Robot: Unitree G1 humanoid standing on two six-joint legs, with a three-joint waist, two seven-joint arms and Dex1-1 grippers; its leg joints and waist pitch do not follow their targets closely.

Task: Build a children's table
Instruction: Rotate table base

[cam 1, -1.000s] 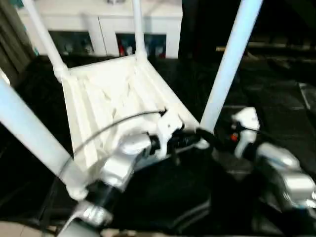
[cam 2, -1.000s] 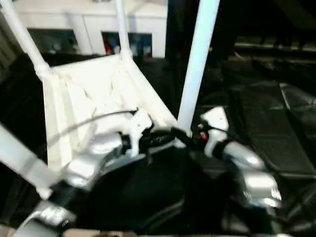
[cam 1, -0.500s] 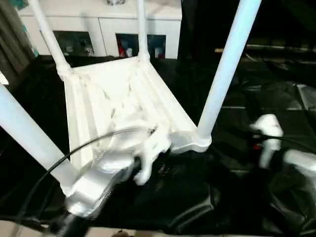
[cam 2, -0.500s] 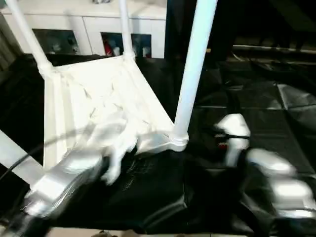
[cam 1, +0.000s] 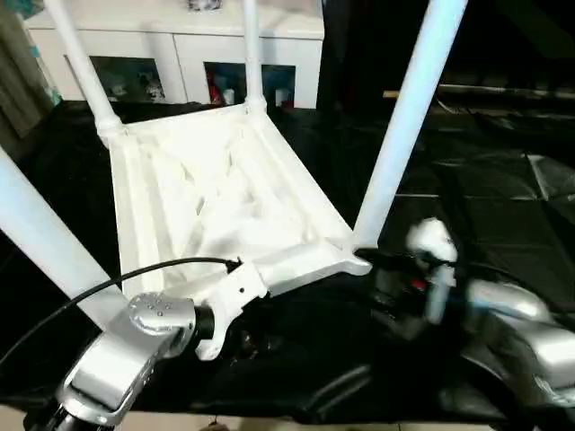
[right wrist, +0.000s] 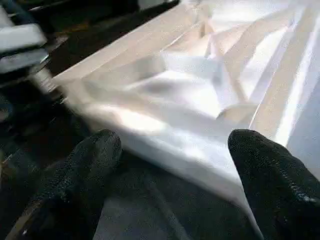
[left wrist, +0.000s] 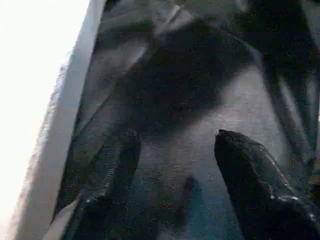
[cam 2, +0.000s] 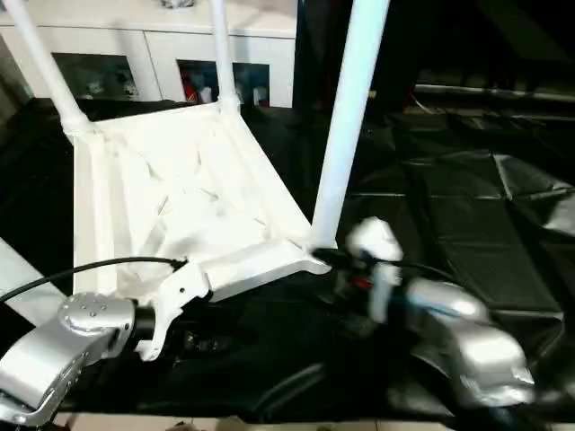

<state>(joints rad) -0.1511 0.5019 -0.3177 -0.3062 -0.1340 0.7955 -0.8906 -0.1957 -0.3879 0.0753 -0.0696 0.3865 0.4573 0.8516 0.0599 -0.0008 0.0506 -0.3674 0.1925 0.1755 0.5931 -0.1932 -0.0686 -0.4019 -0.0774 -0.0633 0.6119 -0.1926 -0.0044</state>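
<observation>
Both claws agape beside upturned table's near edge.

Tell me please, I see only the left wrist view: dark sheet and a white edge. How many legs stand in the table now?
Observer: Four legs are standing up from the upside-down table, one at each corner; the near right leg is the closest to the right arm.
Operator: Is the right end effector holding this leg?
Observer: No. The right end effector is open, its fingers are apart, with the table's near edge in front of them.
Operator: What stands behind the table?
Observer: A white cabinet with glass doors.
</observation>
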